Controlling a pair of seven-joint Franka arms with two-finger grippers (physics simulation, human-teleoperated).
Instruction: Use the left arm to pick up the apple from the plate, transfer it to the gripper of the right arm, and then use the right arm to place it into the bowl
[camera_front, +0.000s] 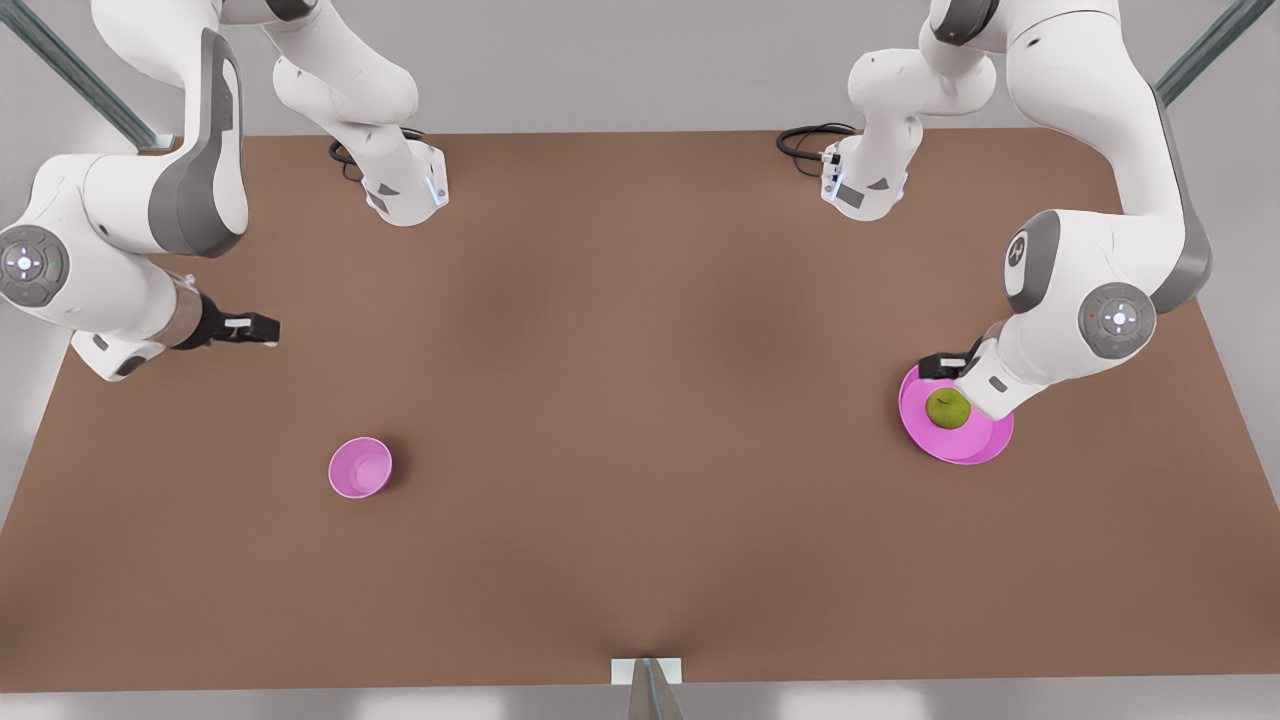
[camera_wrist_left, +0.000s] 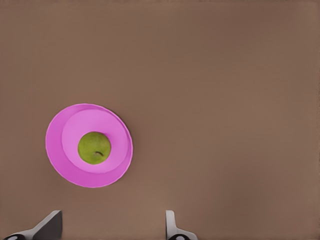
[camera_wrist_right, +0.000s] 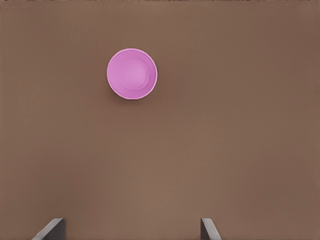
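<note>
The apple is lying in the middle of the plate, at four o'clock on the desk. The left end effector is being held above it, fingers apart. It should be centred over the fruit before being lowered. The right end effector, also spread, is waiting near the bowl.

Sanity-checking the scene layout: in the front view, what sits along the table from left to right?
Right gripper, open, waiting → bowl → apple on the plate, left gripper open above them.
</note>
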